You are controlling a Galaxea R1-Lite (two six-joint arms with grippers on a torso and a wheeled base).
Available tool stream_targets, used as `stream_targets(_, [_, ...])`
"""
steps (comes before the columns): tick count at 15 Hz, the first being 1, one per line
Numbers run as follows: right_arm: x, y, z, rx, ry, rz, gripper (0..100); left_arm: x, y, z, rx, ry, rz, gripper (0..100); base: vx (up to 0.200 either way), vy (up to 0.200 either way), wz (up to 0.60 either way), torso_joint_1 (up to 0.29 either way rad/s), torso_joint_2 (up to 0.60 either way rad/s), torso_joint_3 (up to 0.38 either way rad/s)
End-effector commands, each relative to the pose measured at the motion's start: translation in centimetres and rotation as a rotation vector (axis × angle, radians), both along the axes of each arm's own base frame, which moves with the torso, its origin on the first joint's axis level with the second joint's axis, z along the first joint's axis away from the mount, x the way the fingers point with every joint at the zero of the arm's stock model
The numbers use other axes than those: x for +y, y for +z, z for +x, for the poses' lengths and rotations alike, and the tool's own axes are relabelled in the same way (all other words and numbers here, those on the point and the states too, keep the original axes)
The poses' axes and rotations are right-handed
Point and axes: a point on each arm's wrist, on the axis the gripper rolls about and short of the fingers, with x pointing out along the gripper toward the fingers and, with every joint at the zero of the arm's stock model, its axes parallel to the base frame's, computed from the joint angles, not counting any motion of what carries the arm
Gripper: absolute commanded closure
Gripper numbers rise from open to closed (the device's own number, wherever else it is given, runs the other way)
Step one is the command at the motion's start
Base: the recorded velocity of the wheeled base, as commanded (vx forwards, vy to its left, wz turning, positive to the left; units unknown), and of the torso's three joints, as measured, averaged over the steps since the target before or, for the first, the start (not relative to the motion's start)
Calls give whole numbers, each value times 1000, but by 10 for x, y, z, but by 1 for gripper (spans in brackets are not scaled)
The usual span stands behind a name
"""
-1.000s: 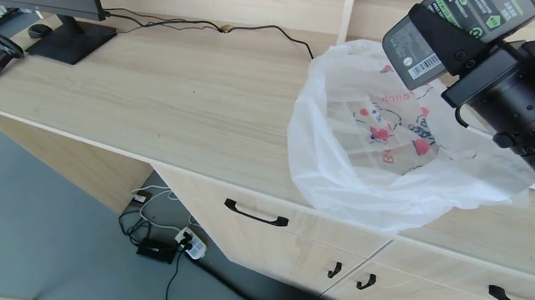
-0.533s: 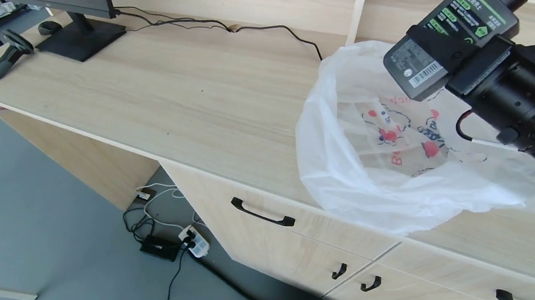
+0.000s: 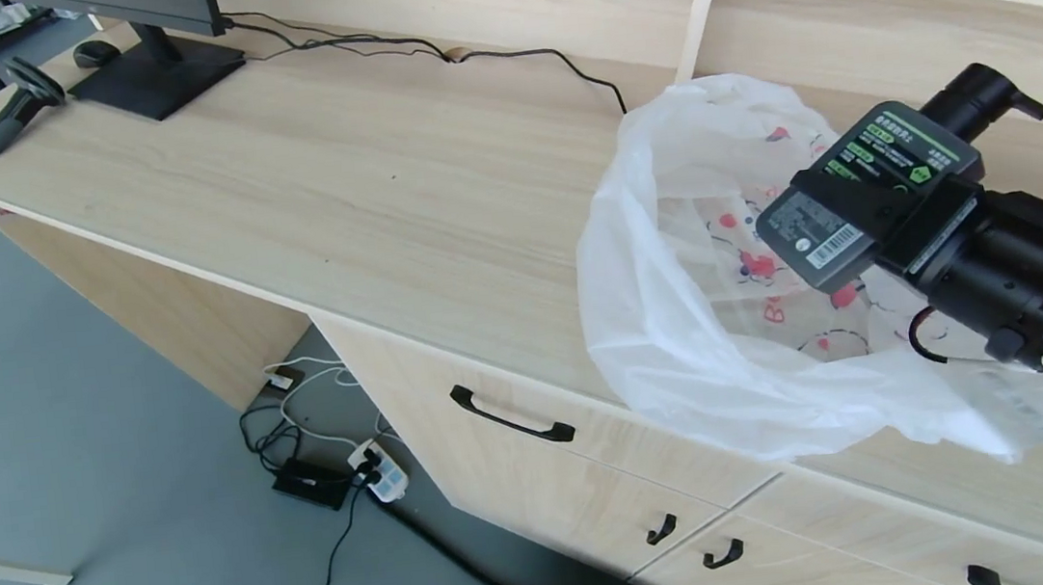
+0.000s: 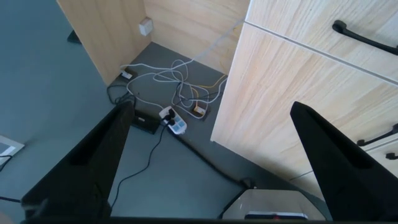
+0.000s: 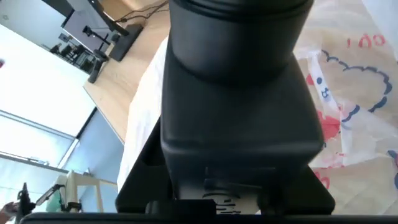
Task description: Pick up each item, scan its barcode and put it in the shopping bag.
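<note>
One dark box (image 3: 810, 228), green-labelled and barcoded, pinched by right fingers (image 3: 865, 198) above shopping bag (image 3: 679, 315); left fingers (image 4: 93, 168) spread.

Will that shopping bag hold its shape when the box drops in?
Probably not: the shopping bag is thin, crumpled film with sagging walls. It looks light, so the dark box may shove it along the counter.

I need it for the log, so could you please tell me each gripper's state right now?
Left gripper: open, holding nothing.
Right gripper: shut on the black barcoded item, over the shopping bag.
</note>
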Motion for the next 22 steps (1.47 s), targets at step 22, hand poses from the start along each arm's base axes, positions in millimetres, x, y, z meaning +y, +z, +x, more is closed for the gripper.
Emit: stream_targets(22, [22,-15,63,332,99,-62,100,0,0,0,0,0,-1,0,0,0,0,0,0,0])
